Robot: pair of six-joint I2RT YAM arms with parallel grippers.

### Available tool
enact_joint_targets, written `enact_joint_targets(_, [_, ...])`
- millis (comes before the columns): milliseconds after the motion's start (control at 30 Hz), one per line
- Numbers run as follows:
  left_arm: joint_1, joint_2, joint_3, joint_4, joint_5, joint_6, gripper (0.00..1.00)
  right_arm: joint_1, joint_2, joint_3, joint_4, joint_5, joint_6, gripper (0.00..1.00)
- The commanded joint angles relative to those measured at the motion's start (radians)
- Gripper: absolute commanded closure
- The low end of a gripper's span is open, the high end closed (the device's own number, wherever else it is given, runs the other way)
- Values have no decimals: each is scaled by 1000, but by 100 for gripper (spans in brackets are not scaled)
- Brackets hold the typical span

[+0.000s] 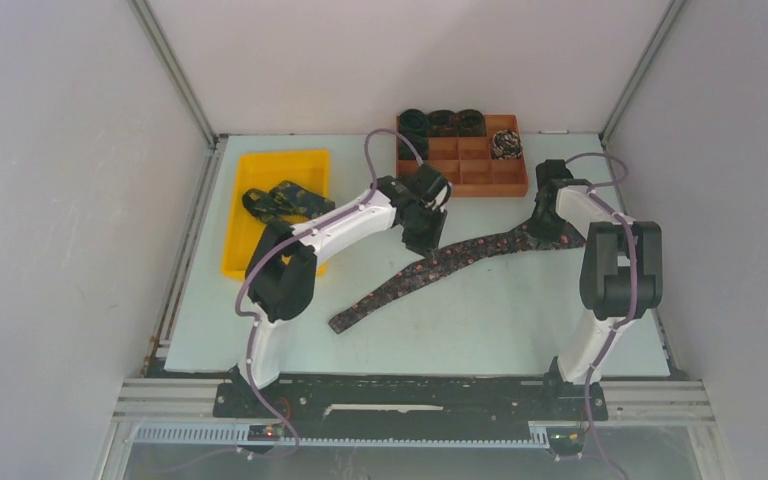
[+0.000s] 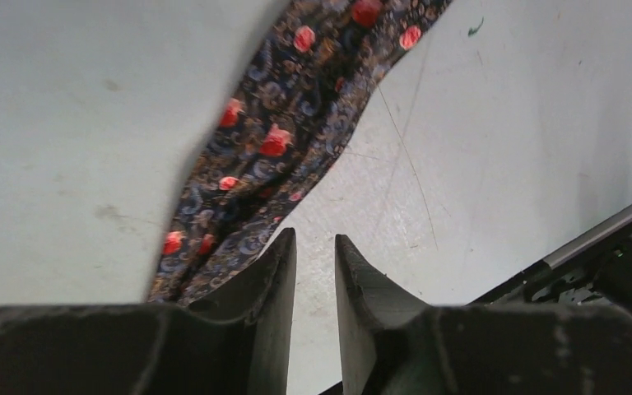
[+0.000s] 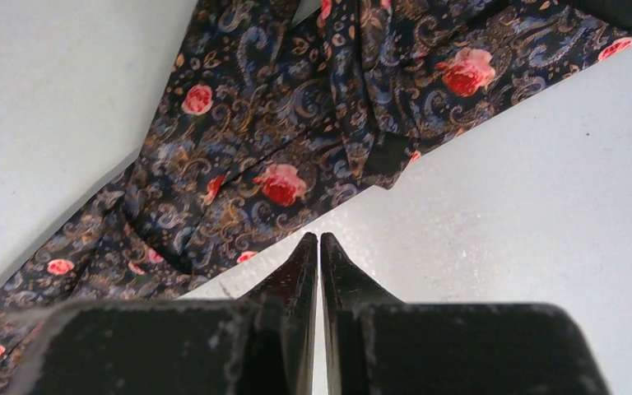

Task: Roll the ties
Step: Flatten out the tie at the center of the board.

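A long dark tie (image 1: 415, 277) with red flowers lies unrolled across the table, running from near front centre up to the right. My left gripper (image 1: 426, 240) hovers over its middle. In the left wrist view the jaws (image 2: 314, 237) stand a little apart with bare table between them, and the tie (image 2: 288, 140) lies just beyond the left fingertip. My right gripper (image 1: 543, 232) is at the tie's far right end. In the right wrist view its jaws (image 3: 319, 236) are shut on nothing, just short of the bunched fabric (image 3: 296, 140).
A yellow bin (image 1: 250, 250) at the left holds more loose ties (image 1: 285, 200). An orange compartment tray (image 1: 480, 175) at the back holds several rolled ties (image 1: 442, 122), one (image 1: 506, 143) in its right corner. White walls enclose the table.
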Motion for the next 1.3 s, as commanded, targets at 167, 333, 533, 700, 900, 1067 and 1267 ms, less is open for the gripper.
enact_joint_targets(167, [-29, 18, -129, 102, 6, -23, 72, -7, 90, 68, 40, 76, -4, 92])
enact_joint_targets(333, [-25, 23, -186, 102, -40, -24, 73, -50, 141, 132, -5, 176, -1, 93])
enact_joint_targets(533, [-1, 17, -250, 112, -88, -42, 75, -118, 152, 181, -35, 208, -2, 93])
enact_joint_targets(700, [11, 5, -283, 129, -91, -51, 76, -161, 194, 289, -67, 204, -6, 93])
enact_joint_targets(900, [19, -17, -320, 132, -94, -61, 76, -204, 328, 486, -123, 211, -26, 93])
enact_joint_targets(1067, [25, -43, -349, 133, -97, -62, 76, -211, 348, 589, -180, 200, -21, 93])
enact_joint_targets(1267, [33, -76, -355, 127, -103, -56, 77, -144, 200, 441, -142, 180, -12, 93])
